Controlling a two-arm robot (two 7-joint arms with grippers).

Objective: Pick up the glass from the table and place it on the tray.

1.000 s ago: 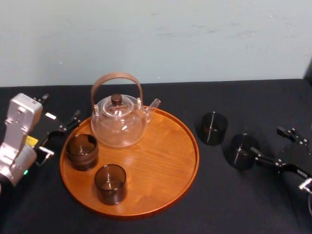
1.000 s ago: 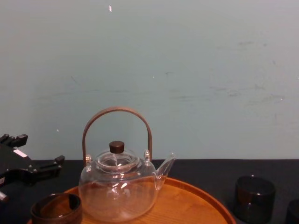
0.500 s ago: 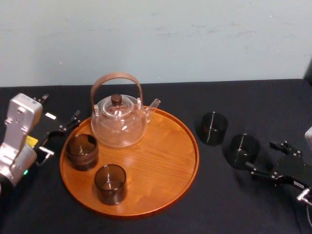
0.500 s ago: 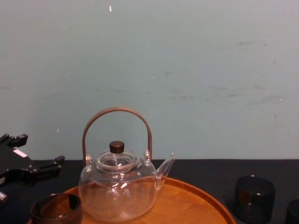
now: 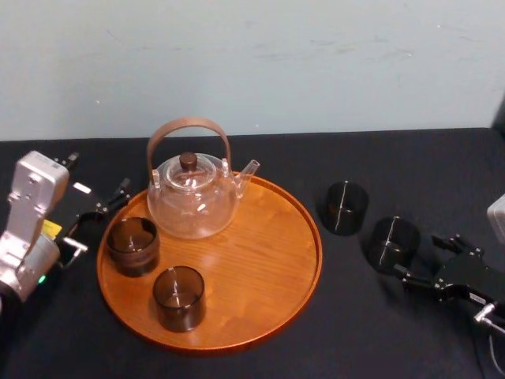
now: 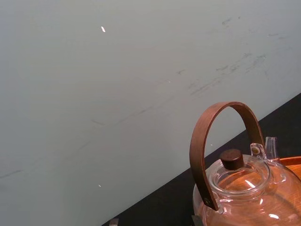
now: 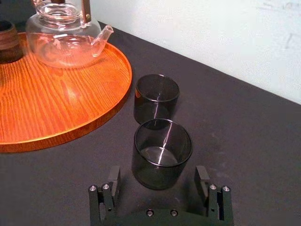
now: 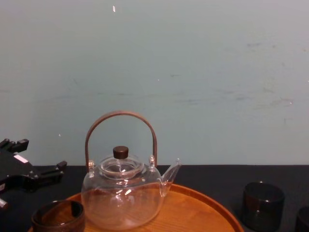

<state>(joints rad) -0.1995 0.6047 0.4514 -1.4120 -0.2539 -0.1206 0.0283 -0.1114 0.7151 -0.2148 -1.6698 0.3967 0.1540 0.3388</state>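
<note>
Two dark smoky glasses stand on the black table (image 5: 371, 332), to the right of the round wooden tray (image 5: 260, 260). The nearer glass (image 5: 392, 245) (image 7: 162, 153) sits just ahead of my right gripper (image 5: 418, 255) (image 7: 157, 176). That gripper is open, with a fingertip on either side of the glass's near wall and neither touching it. The farther glass (image 5: 346, 207) (image 7: 156, 96) stands closer to the tray rim. My left gripper (image 5: 95, 215) is parked open at the tray's left edge.
On the tray stand a clear glass teapot (image 5: 192, 201) with a brown hoop handle and two more dark glasses (image 5: 132, 245) (image 5: 179, 298). The tray's right half is bare wood. A pale wall runs behind the table.
My right gripper has drawn back toward the table's front edge and swung in line behind the nearer glass. The glasses, the tray and my left arm have stayed put.
</note>
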